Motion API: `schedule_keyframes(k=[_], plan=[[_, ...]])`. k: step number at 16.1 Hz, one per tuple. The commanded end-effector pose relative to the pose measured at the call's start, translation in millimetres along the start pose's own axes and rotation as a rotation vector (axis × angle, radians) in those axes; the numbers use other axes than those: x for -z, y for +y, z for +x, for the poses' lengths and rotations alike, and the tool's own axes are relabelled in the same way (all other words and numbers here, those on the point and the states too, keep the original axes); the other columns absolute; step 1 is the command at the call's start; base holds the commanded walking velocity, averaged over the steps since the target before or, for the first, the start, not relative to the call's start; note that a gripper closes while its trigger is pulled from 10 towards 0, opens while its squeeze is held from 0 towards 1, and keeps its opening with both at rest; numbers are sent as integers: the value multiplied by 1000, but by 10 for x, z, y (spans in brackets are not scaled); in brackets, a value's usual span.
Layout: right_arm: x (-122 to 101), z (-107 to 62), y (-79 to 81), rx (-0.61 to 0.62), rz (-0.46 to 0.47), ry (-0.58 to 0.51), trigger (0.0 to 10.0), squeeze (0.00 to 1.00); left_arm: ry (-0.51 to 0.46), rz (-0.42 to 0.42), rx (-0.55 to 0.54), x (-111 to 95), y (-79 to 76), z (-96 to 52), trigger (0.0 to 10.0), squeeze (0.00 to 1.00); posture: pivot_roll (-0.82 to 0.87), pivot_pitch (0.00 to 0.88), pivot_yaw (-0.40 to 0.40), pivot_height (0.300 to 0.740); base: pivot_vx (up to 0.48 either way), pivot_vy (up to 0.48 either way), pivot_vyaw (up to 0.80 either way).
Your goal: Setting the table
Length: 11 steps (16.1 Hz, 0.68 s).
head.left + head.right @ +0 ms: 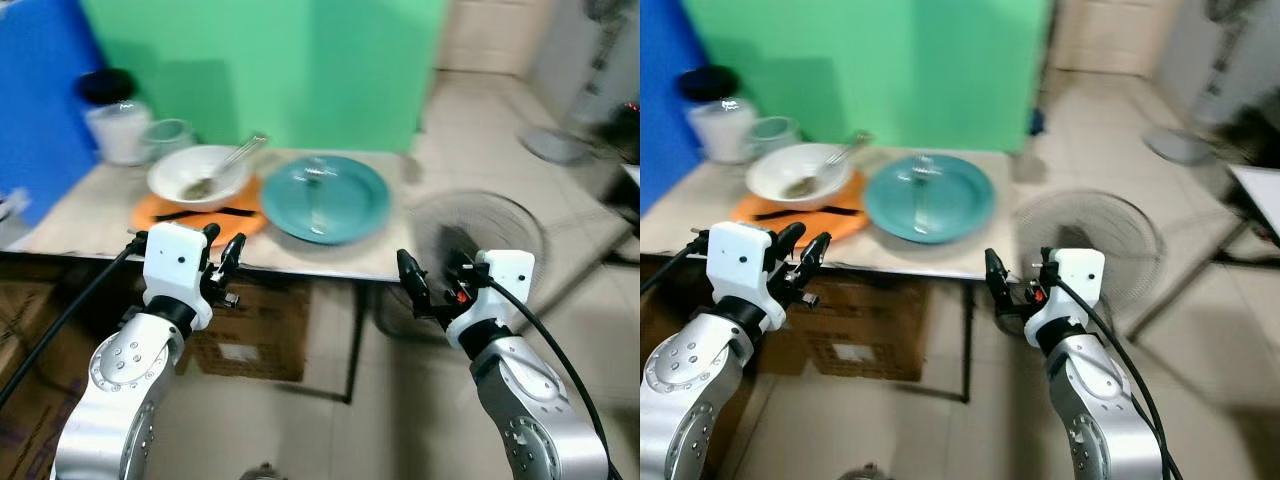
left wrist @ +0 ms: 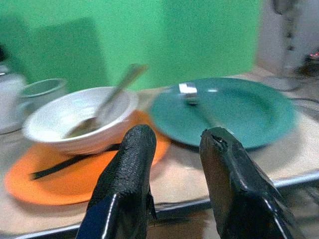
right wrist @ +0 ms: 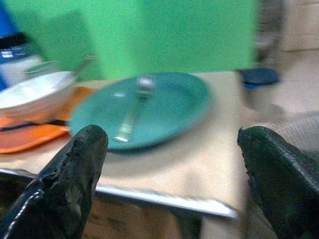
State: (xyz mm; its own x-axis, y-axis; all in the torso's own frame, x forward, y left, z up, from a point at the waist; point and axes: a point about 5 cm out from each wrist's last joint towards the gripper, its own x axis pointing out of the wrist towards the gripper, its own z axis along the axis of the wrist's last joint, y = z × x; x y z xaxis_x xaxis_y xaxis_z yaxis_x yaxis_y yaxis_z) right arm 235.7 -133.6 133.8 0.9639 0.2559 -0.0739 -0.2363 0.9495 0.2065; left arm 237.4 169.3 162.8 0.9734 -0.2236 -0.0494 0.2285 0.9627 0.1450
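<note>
Left gripper [image 1: 222,262] and right gripper [image 1: 437,282] both spread, empty; ahead of them, teal plate [image 1: 345,205] looks rigid, breakable, slick; pinch its near rim.

My two arms are silver metal with round joint housings dotted by small screws. Each ends in a white, boxy wrist block. The left gripper [image 1: 222,246] and right gripper [image 1: 430,280] have long black fingers [image 2: 130,164] with a rough, grainy coating. A black cable trails along each arm, and a small red part sits at the right wrist.
</note>
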Motion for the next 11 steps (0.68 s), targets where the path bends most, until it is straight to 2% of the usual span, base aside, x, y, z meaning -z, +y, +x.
schedule_keyframes(k=[1, 7, 11], plan=[[-26, 15, 82, -38, -13, -16, 10000, 0, -2, 5, -11, -12, 24, -7, 10000, 0, 220, 0, 17, 727, 315, 0, 0], [-13, 7, 115, -66, -15, -6, 10000, 0, 1, 9, -3, -14, 17, -3, 10000, 0, 216, 0, 22, 727, 314, 0, 0], [-21, 7, 91, -51, 14, -12, 10000, 0, 6, 10, 15, -12, 0, -7, 10000, 0, 213, 0, 27, 727, 315, 0, 0]])
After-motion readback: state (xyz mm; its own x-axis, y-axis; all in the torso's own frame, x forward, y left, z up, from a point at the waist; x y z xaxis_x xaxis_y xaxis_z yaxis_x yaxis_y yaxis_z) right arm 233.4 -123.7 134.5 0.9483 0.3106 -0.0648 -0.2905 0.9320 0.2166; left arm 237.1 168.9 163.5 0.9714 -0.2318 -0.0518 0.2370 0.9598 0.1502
